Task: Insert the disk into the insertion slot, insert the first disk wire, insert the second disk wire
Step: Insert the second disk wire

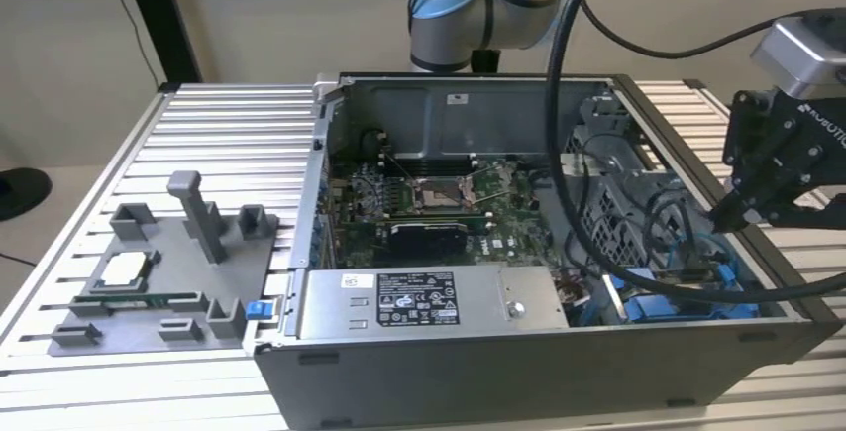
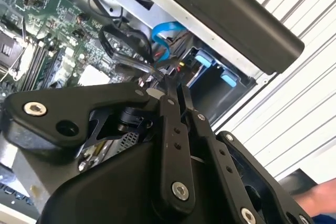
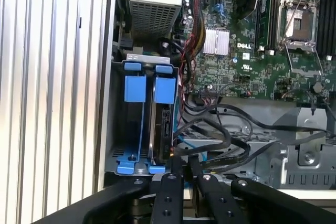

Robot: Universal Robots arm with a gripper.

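Disk [image 3: 160,129] — mostly hidden inside insertion slot [image 3: 116,129], edge showing.

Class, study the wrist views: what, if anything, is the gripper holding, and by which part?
It cannot be told. The gripper sits among the black cables beside the disk in the insertion slot; a grip on one cannot be confirmed.
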